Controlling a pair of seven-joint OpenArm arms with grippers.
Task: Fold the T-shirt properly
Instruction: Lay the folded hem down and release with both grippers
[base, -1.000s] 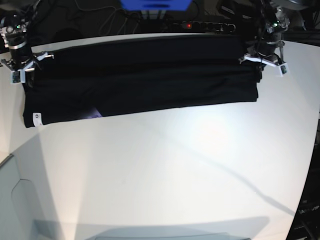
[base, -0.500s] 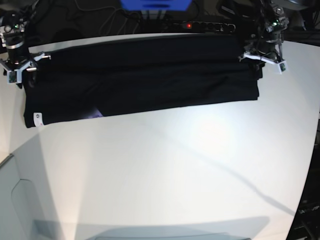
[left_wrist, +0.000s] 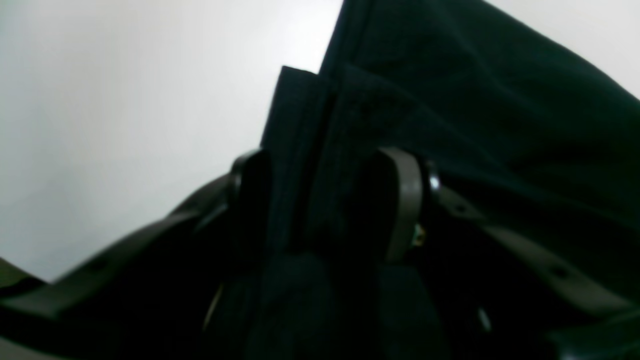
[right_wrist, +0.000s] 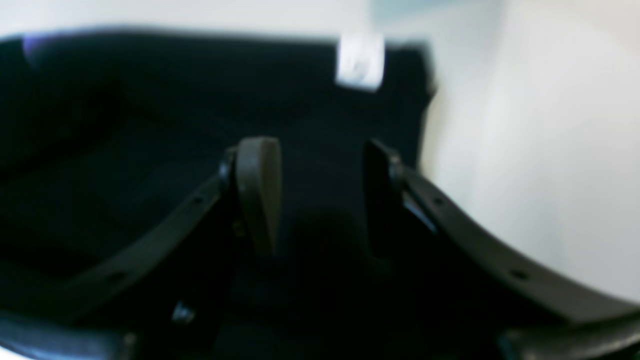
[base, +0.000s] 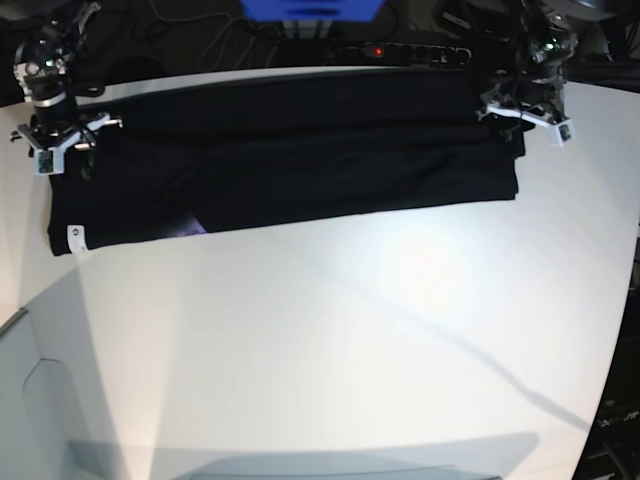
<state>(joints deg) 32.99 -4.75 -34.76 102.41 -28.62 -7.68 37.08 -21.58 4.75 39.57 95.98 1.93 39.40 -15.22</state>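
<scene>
Base view shows the T-shirt (base: 290, 150) lying as a long folded band across the far side of the surface (base: 350, 330), one arm at each end. Left jaws (left_wrist: 330, 200) stand apart, cloth edges loose between them; right jaws (right_wrist: 320, 195) likewise parted above fabric (tag (right_wrist: 360, 60) beyond the tips). Judged step: release after a lengthwise fold. Next: re-grip the ends for a crosswise fold.

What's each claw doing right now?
Left claw: open, shirt fold lying between its fingers.
Right claw: open above the shirt, holding nothing.
</scene>
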